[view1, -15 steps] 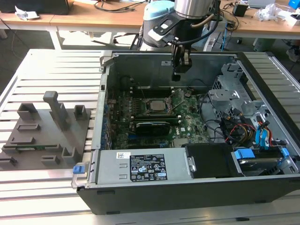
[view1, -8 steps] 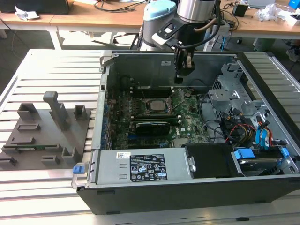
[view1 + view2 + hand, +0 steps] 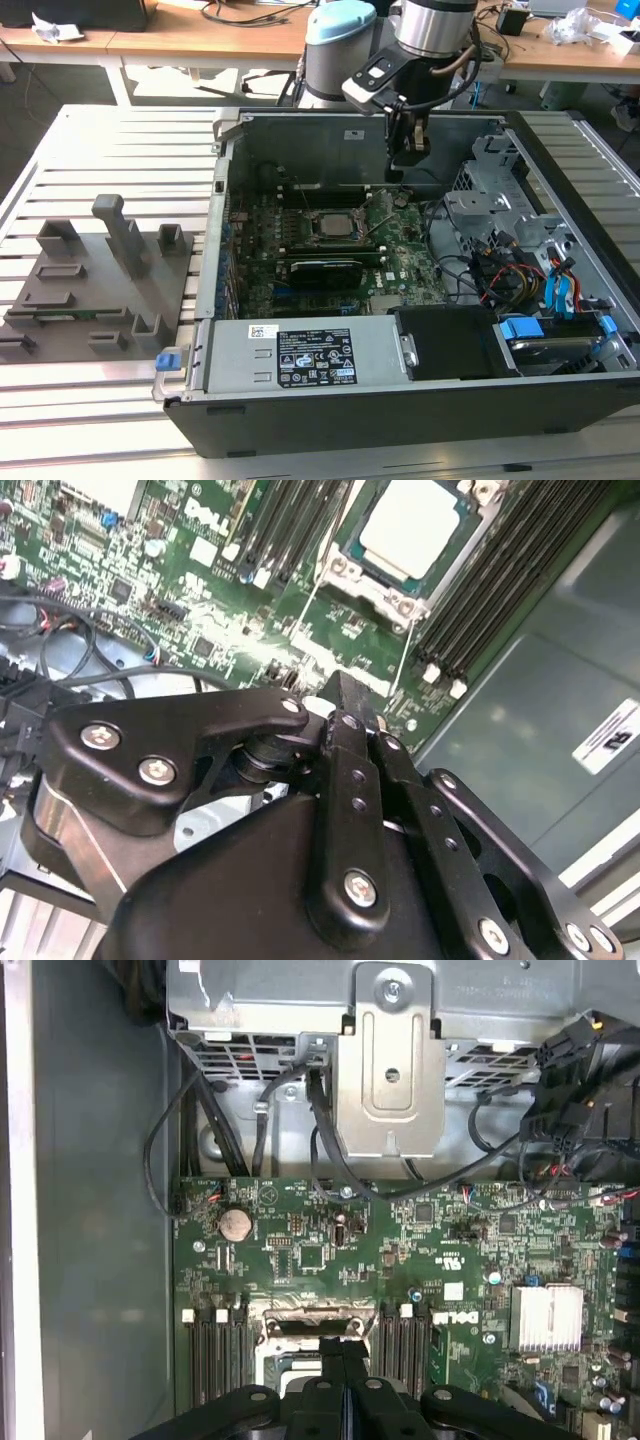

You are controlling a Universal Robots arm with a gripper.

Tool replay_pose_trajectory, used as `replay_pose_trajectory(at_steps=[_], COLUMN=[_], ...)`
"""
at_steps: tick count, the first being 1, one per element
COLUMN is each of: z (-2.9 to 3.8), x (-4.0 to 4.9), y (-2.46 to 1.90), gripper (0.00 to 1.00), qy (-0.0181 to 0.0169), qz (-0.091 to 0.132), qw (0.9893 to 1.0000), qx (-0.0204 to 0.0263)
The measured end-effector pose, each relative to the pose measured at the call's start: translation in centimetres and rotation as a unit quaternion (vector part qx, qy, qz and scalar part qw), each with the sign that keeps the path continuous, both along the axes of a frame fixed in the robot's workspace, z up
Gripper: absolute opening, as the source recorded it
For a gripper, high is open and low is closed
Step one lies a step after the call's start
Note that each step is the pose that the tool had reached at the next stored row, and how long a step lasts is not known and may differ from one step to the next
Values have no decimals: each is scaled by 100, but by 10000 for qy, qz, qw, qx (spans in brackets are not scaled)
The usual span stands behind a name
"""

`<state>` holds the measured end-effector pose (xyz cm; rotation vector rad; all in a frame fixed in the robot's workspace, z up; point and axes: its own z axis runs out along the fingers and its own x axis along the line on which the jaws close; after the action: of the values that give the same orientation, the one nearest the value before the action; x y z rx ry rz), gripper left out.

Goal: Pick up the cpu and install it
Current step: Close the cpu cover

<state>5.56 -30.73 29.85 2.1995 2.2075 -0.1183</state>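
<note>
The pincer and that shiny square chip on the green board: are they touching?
Apart. In the second wrist view, bare green board separates the pincer from the cpu.

light: bright, even | exterior view: desk (image 3: 120, 140) slats pale with glare, case (image 3: 300, 145) interior shadowed | second wrist view: cpu (image 3: 410, 525) top washed white | first wrist view: dimmer, soft shadows

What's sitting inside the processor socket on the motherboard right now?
The cpu lies in the socket frame, shiny top facing up. The chip covers the socket floor beneath it, so that part cannot be seen.
</note>
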Motion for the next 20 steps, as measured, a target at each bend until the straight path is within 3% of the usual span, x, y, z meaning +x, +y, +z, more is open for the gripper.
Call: replay_pose_trajectory(at_steps=[9, 18, 20], z=[-31, -45, -60], x=[289, 439, 512], y=[3, 5, 12], gripper=[11, 11, 11], qy=[0, 0, 0], qz=[0, 0, 0], qw=[10000, 10000, 10000], qx=[-8, -11, -13])
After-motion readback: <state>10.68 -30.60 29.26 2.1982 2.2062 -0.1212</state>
